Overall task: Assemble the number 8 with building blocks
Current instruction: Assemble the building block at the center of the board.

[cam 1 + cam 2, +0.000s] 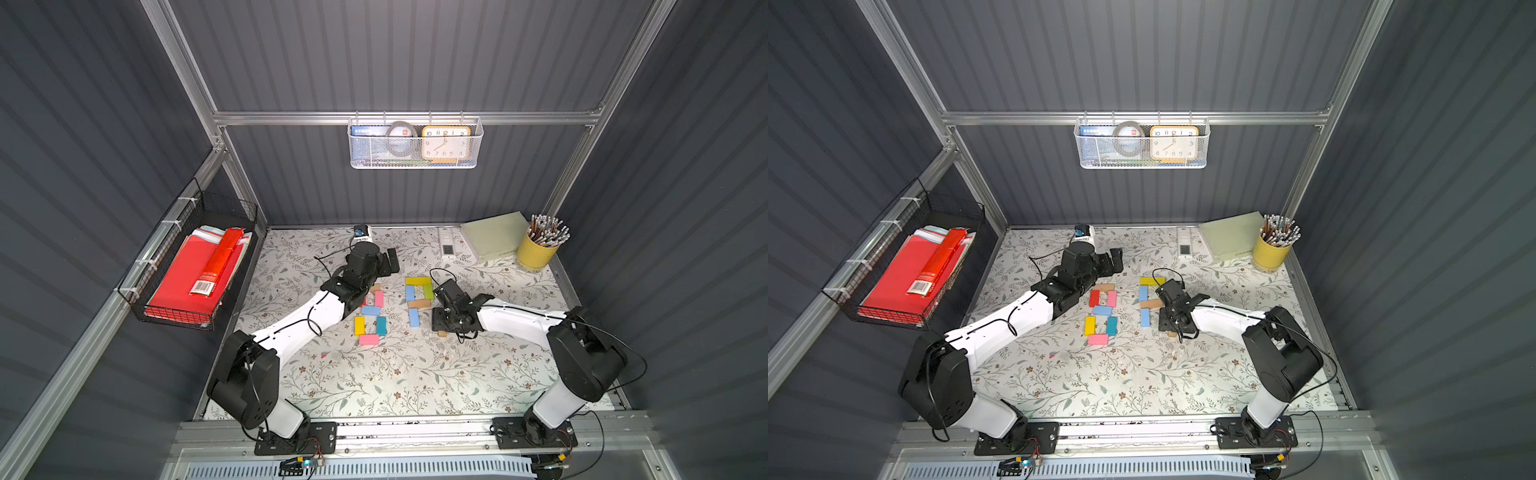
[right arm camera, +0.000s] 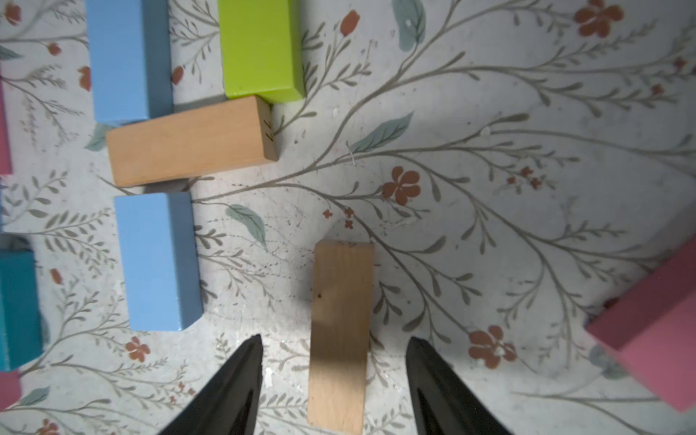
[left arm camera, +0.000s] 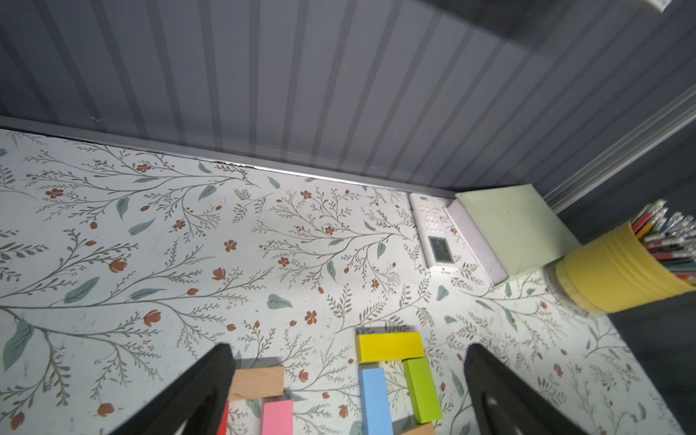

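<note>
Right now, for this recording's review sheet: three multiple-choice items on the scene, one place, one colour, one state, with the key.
1. Where is the clock?
A) in the white mesh basket on the back wall
B) on the table
C) in the black wire basket

2. What colour tops the unfinished figure beside the right arm?
A) red
B) yellow
C) teal

3. How is the left hand?
A) shut on a pink block
B) shut on a pencil
C) open, empty

Key: 1 A, seen through the mesh; 2 B, a yellow block forms the top bar; 3 C, fingers wide apart, gripping nothing.
</note>
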`<state>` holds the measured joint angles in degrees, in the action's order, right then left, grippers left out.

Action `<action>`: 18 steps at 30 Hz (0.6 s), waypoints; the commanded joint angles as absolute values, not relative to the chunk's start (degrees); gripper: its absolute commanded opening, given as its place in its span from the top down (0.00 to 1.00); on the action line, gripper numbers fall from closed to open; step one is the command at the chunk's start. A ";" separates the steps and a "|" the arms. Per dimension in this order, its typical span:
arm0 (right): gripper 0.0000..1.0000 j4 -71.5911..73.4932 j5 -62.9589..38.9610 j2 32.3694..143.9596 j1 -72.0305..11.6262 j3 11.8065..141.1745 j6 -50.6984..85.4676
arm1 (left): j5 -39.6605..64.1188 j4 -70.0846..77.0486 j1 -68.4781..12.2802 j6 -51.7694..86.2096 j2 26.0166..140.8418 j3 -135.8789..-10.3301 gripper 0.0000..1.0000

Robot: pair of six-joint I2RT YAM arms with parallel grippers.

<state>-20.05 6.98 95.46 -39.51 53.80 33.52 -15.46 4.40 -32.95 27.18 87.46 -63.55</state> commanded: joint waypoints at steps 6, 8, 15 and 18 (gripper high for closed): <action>0.51 -20.61 8.98 98.82 -39.89 55.76 33.76 | -13.31 5.14 -32.96 22.63 86.27 -60.81 0.01; 0.55 -20.18 8.53 99.56 -40.09 55.98 33.58 | -12.63 5.30 -32.95 22.09 85.92 -60.24 0.01; 0.71 -19.45 8.62 101.88 -40.66 57.42 32.99 | -12.44 5.32 -32.96 21.07 85.39 -58.79 0.01; 0.75 -19.43 8.20 103.32 -40.61 59.11 32.46 | -12.73 5.84 -32.89 21.01 84.53 -58.33 0.01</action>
